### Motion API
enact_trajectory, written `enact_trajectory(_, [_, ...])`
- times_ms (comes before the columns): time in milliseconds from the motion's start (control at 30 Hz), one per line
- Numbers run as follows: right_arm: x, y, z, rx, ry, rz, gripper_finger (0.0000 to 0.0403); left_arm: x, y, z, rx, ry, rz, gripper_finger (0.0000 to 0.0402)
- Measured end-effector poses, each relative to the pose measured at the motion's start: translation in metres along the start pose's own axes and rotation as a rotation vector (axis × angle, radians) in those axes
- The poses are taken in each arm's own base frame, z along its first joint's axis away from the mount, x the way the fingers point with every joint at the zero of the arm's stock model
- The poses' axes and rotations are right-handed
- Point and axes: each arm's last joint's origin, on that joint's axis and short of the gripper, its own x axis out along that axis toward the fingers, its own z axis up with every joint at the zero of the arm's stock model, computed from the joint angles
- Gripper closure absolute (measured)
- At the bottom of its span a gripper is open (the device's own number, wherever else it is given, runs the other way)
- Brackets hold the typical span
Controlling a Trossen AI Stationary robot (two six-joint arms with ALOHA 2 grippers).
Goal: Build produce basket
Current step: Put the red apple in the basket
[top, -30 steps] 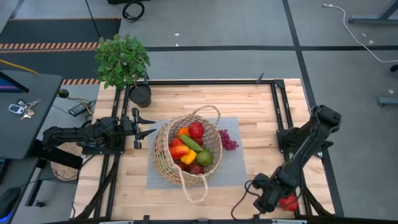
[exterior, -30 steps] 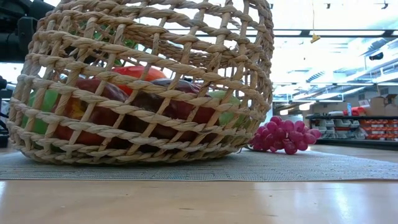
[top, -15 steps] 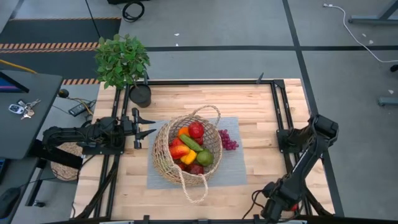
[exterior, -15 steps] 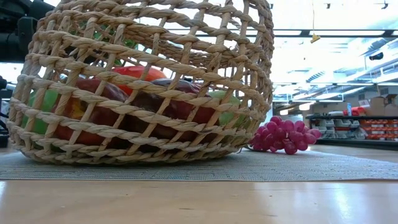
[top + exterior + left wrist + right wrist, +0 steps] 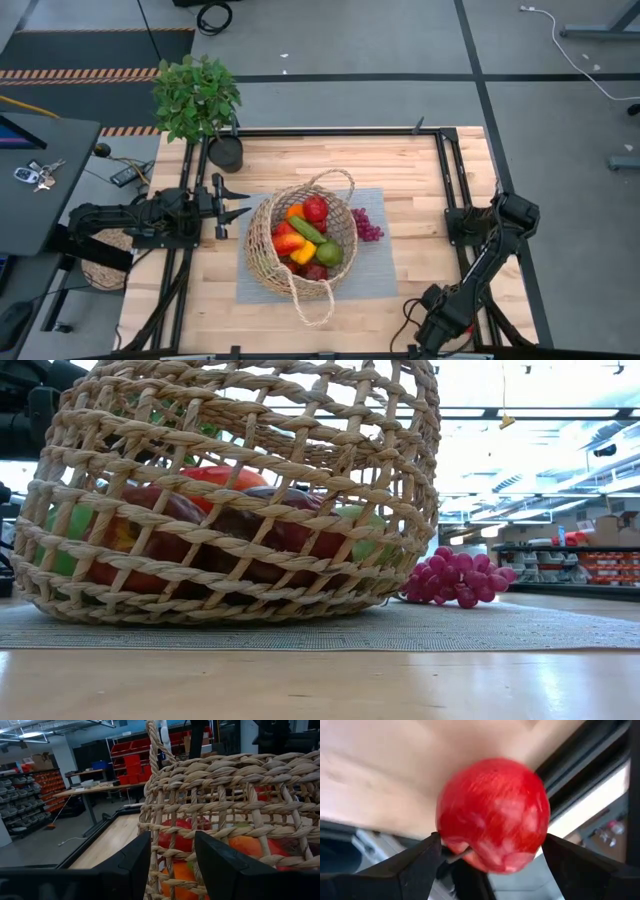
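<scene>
The left gripper [image 5: 243,200] waits just beside the basket [image 5: 262,247], its fingers spread with nothing between them. The basket sits mid-table on a grey mat [image 5: 375,275], already holding most of the produce; a grape bunch [image 5: 367,225] lies just outside its wall. The right gripper [image 5: 490,851] hangs at the table's near right corner, pinching a red apple [image 5: 492,812]. So the basket lies up and to the left of that apple (clearly the right arm's job). No writing is legible.
</scene>
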Motion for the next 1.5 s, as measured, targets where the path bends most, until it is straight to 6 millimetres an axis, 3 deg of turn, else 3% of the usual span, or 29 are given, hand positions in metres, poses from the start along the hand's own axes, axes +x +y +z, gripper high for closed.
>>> enact_trajectory(333, [-0.008, -0.01, 0.022, -0.048, -0.297, -0.081, 0.0055, 0.0, 0.0, 0.0, 0.0, 0.0, 0.0, 0.0241])
enact_trajectory(867, [0.002, -0.012, 0.006, -0.142, -0.24, -0.09, 0.0055, 0.0, 0.0, 0.0, 0.0, 0.001, 0.0, 0.0241])
enact_trajectory(1133, [0.012, -0.016, -0.004, -0.317, -0.248, -0.111, 0.0055, 0.0, 0.0, 0.0, 0.0, 0.001, 0.0, 0.0241])
enact_trajectory(1500, [0.017, -0.019, -0.002, -0.476, -0.253, -0.15, 0.0055, 0.0, 0.0, 0.0, 0.0, 0.001, -0.001, 0.0241])
